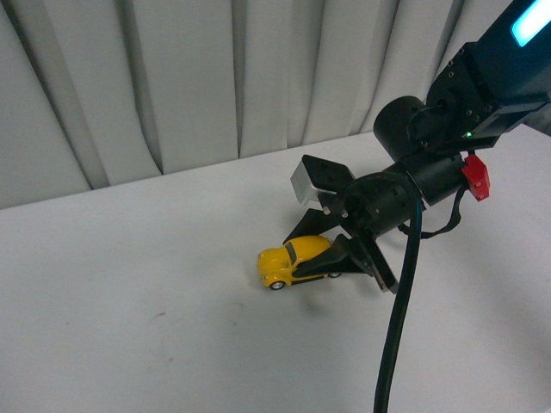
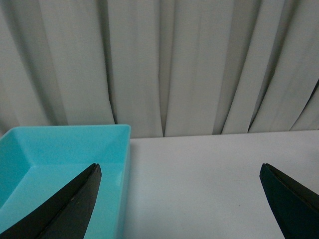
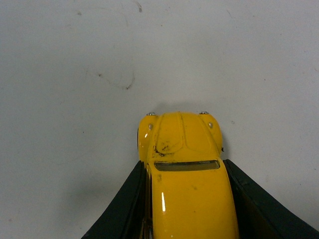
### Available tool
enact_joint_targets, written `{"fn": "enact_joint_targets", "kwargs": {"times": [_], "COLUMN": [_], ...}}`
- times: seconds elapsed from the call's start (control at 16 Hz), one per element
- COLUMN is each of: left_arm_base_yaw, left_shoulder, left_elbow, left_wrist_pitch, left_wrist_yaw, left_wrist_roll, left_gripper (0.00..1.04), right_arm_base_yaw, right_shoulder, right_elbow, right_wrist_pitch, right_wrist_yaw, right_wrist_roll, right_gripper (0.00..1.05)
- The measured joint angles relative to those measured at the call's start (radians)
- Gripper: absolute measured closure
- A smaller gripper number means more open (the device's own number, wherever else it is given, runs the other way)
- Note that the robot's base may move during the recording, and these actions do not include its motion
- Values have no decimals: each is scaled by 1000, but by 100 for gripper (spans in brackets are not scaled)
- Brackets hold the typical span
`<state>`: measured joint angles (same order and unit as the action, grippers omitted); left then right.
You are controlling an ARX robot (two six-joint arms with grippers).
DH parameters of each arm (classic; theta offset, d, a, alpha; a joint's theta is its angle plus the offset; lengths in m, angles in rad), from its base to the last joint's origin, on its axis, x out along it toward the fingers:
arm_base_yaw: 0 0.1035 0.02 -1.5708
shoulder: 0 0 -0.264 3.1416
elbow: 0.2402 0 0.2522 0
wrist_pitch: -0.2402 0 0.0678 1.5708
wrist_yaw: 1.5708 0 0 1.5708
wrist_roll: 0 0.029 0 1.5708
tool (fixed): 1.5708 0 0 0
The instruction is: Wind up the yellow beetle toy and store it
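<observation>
Closest in, the plain white tabletop (image 1: 129, 327) is bare, and just past that sits the yellow beetle toy (image 1: 277, 262), a small glossy rounded car with dark windows, wheels seemingly down on the surface. The black right end effector (image 1: 308, 255) is clamped across it, one finger along each flank of the rear half, leaving the bonnet and headlights poking out in the right wrist view. It looks like a light, rigid little thing, but that shiny curved shell should be slippery, so the flat lower sides between the wheels strike me as the place to pinch, and the wheels need to be free to roll for the wind-up. There are scuff marks on the bonnet, nothing fragile apparent. Over to the left wrist view: the black left end effector (image 2: 179, 172) is spread wide with nothing between its fingers, looking over a shallow turquoise plastic bin (image 2: 75, 144), likely where the toy gets stored. Behind everything hangs the pale pleated curtain (image 1: 172, 86). The tally: one toy, one bin, two end effectors.
</observation>
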<state>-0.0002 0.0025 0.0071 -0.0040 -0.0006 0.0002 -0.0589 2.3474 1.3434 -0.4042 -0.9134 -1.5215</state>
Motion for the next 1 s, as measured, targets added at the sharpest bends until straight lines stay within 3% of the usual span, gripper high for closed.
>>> {"fn": "enact_joint_targets", "kwargs": {"times": [1.0], "left_arm_base_yaw": [0], "left_shoulder": [0], "left_elbow": [0], "left_wrist_pitch": [0], "left_wrist_yaw": [0], "left_wrist_roll": [0], "left_gripper": [7], "right_arm_base_yaw": [-41], "right_shoulder": [-2], "right_elbow": [-24], "right_wrist_pitch": [-39], "right_wrist_yaw": [1], "right_wrist_roll": [-113], "right_gripper": [64]}}
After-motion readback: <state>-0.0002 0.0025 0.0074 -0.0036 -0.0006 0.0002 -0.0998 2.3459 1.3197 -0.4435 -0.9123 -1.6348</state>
